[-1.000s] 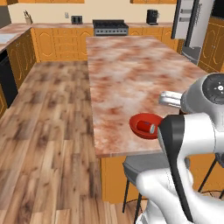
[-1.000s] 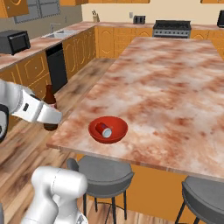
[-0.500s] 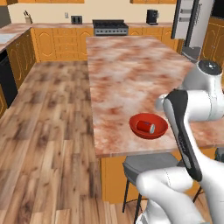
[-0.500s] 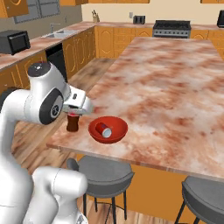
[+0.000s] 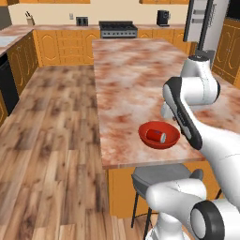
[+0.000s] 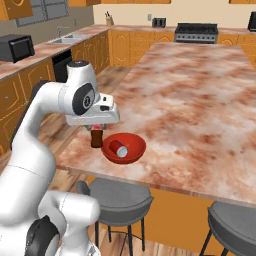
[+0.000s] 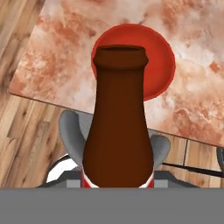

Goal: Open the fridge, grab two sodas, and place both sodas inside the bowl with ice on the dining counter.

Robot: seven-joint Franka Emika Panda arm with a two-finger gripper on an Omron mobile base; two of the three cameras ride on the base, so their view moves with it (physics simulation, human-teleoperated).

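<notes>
Now the gripper (image 6: 97,131) holds the bottle (image 6: 96,138) beside the bowl (image 6: 131,154); next, move over and release.

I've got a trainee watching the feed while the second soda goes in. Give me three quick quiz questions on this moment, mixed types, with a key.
1. True or false: the red can already lies inside the red bowl.
2. Multiple choice: what does the gripper hold? A) a dark-brown bottle B) a microwave C) a knife block
3. Fill in: in the right base view, the dark-brown bottle hangs beside the bowl, over the near edge of the ______.

Key: 1 true. 2 A. 3 dining counter.
</notes>
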